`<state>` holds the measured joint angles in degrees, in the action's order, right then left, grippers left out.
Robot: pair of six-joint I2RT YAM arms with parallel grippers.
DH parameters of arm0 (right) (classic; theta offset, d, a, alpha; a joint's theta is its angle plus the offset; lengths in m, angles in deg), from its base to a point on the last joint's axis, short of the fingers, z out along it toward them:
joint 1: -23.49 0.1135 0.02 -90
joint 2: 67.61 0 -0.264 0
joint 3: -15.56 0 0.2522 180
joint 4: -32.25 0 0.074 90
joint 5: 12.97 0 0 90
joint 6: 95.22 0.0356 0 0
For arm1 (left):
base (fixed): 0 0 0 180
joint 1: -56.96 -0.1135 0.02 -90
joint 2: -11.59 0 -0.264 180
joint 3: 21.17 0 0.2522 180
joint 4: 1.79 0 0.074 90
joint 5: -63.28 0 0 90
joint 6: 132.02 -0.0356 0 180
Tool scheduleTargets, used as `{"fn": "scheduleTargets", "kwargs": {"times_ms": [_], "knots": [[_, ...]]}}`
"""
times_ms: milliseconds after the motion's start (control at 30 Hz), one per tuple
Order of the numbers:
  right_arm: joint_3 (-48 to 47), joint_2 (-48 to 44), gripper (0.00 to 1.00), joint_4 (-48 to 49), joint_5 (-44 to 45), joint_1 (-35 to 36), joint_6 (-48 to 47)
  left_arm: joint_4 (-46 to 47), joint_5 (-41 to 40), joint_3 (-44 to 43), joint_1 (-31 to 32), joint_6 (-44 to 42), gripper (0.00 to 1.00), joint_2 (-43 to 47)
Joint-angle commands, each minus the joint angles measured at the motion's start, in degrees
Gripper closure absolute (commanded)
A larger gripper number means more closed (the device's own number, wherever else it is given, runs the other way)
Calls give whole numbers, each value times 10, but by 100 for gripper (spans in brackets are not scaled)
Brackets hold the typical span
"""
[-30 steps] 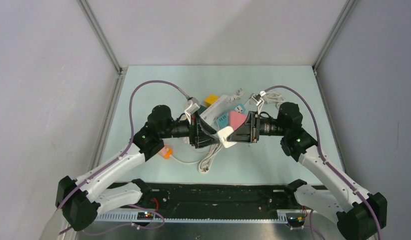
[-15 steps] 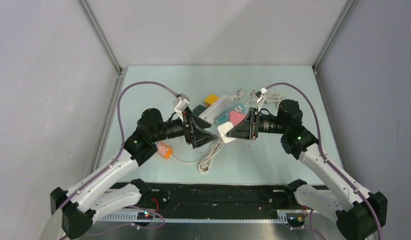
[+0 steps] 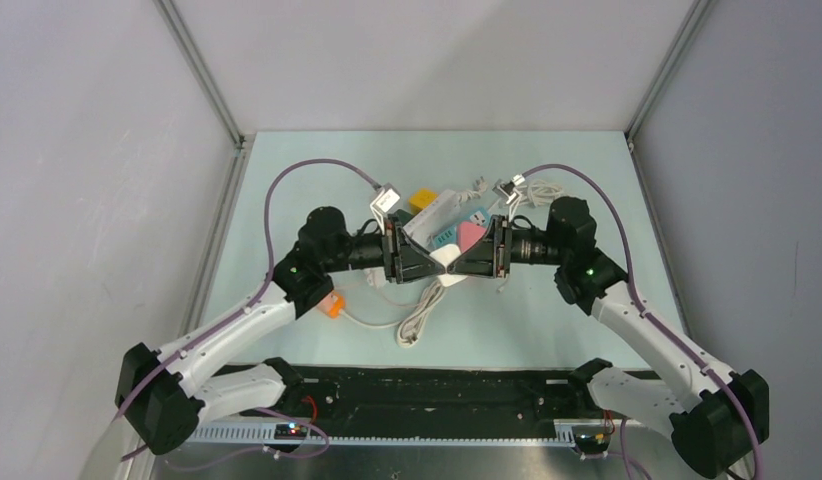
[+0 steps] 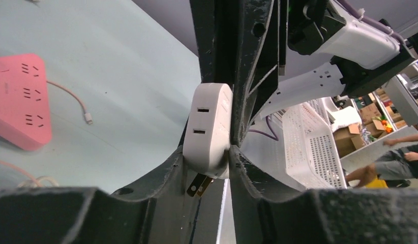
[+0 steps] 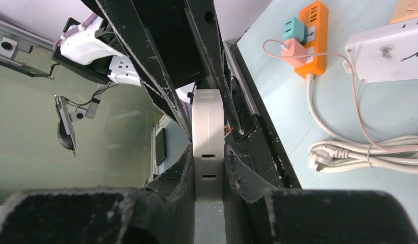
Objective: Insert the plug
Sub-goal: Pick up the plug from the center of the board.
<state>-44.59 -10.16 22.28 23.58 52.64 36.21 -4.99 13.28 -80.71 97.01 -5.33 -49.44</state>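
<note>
**Left gripper back on the plug**

Half a second ago the left gripper hung clear of the plug. Now it has come back, and its fingers press the plug's two broad sides.

Nearest the arm bases, a coiled cable lies on the table, on the near side of the pink strip. An orange strip sits to the near left of the pink strip.

Next, just on the near side of the pink strip and raised off the table, the white plug hangs between both grippers, which meet tip to tip. The right gripper is clamped on the plug's broad sides. The prongs point back between the left fingers.

Beyond the pink strip, to its far left, lie a white strip and a yellow block.
</note>
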Motion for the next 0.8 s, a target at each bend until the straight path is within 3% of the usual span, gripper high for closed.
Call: {"fn": "scheduleTargets", "kwargs": {"times_ms": [0,133,233,300,533,700,767], "knots": [[-33,1,100,32,-1,5,2,30,53,-19,3,18,65,-5],[-38,5,100,23,7,1,-3,30,66,-19,1,18,78,-4],[-39,5,100,19,9,-3,-7,29,68,-19,-4,22,97,-2],[-40,5,100,16,9,-4,-10,30,68,-18,-8,26,100,-2],[-42,11,100,-4,31,-3,-34,29,69,-24,-22,65,100,-25],[-72,21,100,-83,75,4,-88,29,70,-27,-41,118,99,-52],[-86,27,100,-104,91,7,-109,29,71,-28,-46,121,79,-56]]}}
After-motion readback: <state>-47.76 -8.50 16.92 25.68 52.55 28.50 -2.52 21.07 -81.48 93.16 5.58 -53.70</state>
